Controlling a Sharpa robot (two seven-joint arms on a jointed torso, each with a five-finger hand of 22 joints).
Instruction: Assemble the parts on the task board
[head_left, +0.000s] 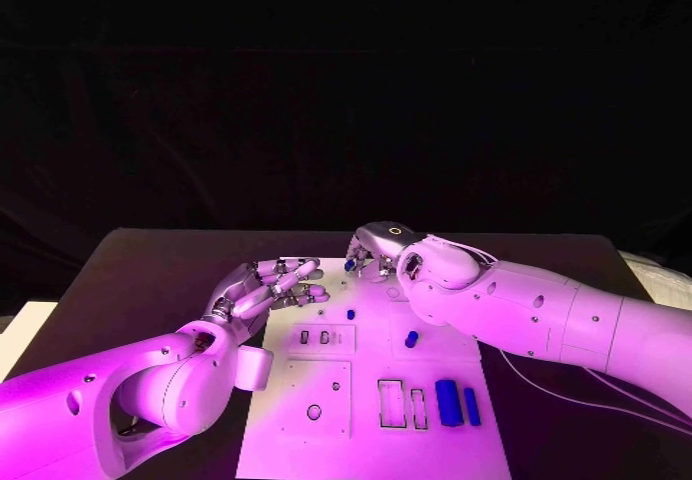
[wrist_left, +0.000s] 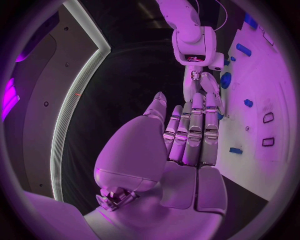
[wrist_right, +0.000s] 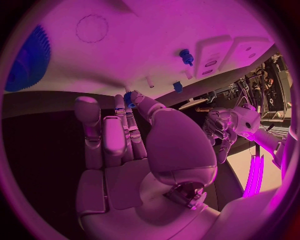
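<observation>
My white task board (head_left: 325, 415) lies flat mid-table. Two blue cylinder parts (head_left: 457, 402) lie side by side near its front-right; small blue peg (head_left: 351, 313) stands upright further back.

**No readable markings**

No text, label, brand, number or sign is showing legibly in any of the views. The task board (head_left: 433, 440) is carrying only plain outlined recesses and a faint circle, with no lettering on it that can be made out. The blue parts (head_left: 449, 402) lying on it are bearing no marks that can be read. The left hand (head_left: 274, 287) and the right hand (head_left: 378, 252) are showing bare casings, without any legible writing.
</observation>
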